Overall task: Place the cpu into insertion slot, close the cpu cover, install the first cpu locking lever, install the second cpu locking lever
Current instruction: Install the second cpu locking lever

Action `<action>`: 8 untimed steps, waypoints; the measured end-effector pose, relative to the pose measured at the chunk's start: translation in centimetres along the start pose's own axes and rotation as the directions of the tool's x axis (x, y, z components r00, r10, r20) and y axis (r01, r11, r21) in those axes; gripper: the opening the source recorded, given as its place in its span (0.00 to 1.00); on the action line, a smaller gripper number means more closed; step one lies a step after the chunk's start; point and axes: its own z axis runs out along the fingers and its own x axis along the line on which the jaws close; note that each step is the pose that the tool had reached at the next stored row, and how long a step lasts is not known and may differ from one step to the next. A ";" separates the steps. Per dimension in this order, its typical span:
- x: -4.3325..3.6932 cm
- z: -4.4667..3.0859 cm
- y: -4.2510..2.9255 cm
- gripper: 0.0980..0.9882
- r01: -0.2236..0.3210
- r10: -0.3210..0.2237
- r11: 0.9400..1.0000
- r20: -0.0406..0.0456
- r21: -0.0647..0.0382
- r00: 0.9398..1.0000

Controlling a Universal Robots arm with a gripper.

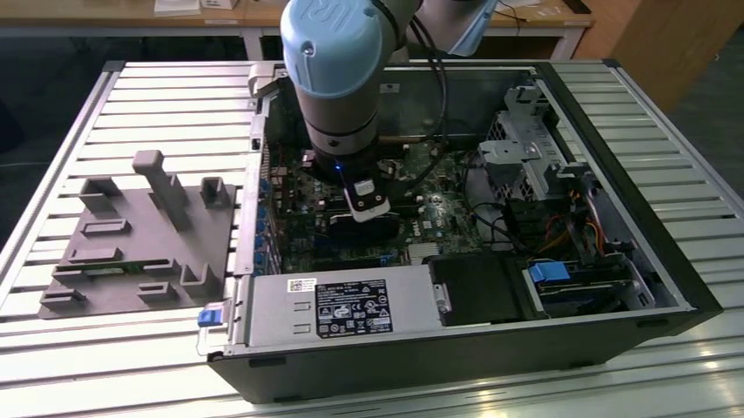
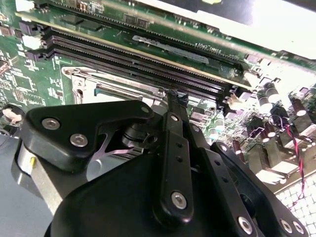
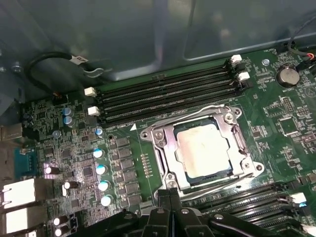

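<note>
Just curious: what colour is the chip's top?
Pale silvery grey, seen best in the first wrist view: cpu.

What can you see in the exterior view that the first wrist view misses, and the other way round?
The exterior view alone takes in the whole open computer case, the grey power supply box, the grey fixture at its left, and the arm reaching down inside.

The first wrist view alone gives the cpu seated in the insertion slot, with the cpu cover shut around it.

Both show the green circuit board.
</note>
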 end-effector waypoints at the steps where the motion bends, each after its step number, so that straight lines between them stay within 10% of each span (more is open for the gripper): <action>1: 0.01 0.06 0.02 0.00 0.000 0.000 1.000 0.000 -0.001 1.000; 8: 0.19 0.36 -0.07 0.00 -0.001 0.001 1.000 -0.002 -0.007 1.000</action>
